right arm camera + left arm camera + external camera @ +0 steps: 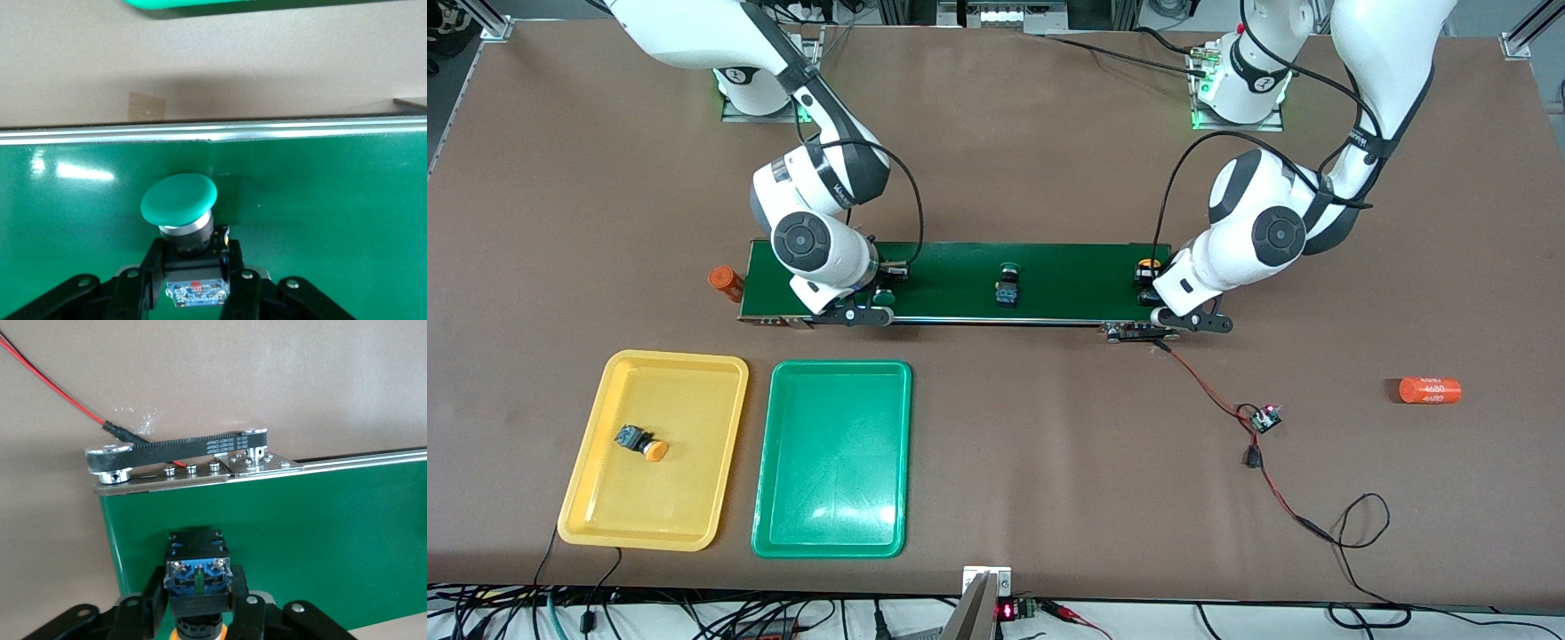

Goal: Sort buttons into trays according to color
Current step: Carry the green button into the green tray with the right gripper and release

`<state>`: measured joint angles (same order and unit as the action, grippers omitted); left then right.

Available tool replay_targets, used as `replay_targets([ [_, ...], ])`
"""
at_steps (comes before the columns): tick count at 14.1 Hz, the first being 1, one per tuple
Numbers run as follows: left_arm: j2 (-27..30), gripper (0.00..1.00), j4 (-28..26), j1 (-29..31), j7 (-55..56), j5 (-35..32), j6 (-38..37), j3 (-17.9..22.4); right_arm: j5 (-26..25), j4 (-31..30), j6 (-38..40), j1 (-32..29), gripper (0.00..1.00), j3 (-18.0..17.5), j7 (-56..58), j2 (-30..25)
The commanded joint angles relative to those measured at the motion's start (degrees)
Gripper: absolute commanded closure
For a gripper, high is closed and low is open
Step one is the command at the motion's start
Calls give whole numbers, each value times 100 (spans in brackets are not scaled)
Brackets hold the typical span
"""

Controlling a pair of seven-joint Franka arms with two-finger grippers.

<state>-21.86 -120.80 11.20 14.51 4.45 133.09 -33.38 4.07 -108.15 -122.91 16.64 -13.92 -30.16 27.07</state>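
My left gripper (1145,279) is on the dark green conveyor belt at the left arm's end, shut on the black body of a yellow-orange button (1148,266). In the left wrist view its fingers (152,597) clamp that button (197,550). My right gripper (884,283) is on the belt at the right arm's end, shut on a green button (884,297). In the right wrist view the button's cap (179,198) points away from the fingers (235,267). Another green button (1008,284) lies mid-belt. A yellow-orange button (643,442) lies in the yellow tray (694,373). The green tray (833,458) holds nothing.
The conveyor belt (960,267) runs between the two grippers, with a toothed drive belt (177,447) at the left arm's end. An orange "4680" cylinder (726,282) stands at the belt's other end and another (1429,390) lies apart. A small circuit board (1265,418) with wires lies nearer the camera.
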Motion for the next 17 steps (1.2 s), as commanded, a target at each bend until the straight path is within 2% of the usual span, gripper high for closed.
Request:
replay_targets([
  [1, 252, 0, -145, -100, -19, 144, 59, 103, -82, 48, 214, -65, 70, 38, 202, -123],
  [3, 305, 0, -128, -100, 34, 144, 15, 103, -73, 223, 477, -65, 71, 274, 623, -280],
  [6, 550, 0, -92, 13, 17, 144, -20, 216, -82, 917, 1294, -30, 71, 565, 1247, -317],
  [8, 709, 0, -40, 215, -19, 144, -326, 558, -73, 1155, 1323, -3, 71, 776, 1783, -317],
  [10, 745, 0, 48, 286, -27, 135, -538, 1137, -221, 1296, 1226, -73, 71, 803, 2030, -255],
  [12, 727, 0, 136, 408, -88, 22, -547, 1534, -747, 1367, 745, -56, 71, 794, 2031, -168],
  [14, 570, 0, 328, 768, -875, -224, -539, 1571, -1021, 1367, 148, -74, 71, 803, 2110, -10],
  [17, 227, 0, 637, 1138, -2544, -252, -530, 1580, -1364, 1385, -845, -109, 71, 925, 2154, 412],
])
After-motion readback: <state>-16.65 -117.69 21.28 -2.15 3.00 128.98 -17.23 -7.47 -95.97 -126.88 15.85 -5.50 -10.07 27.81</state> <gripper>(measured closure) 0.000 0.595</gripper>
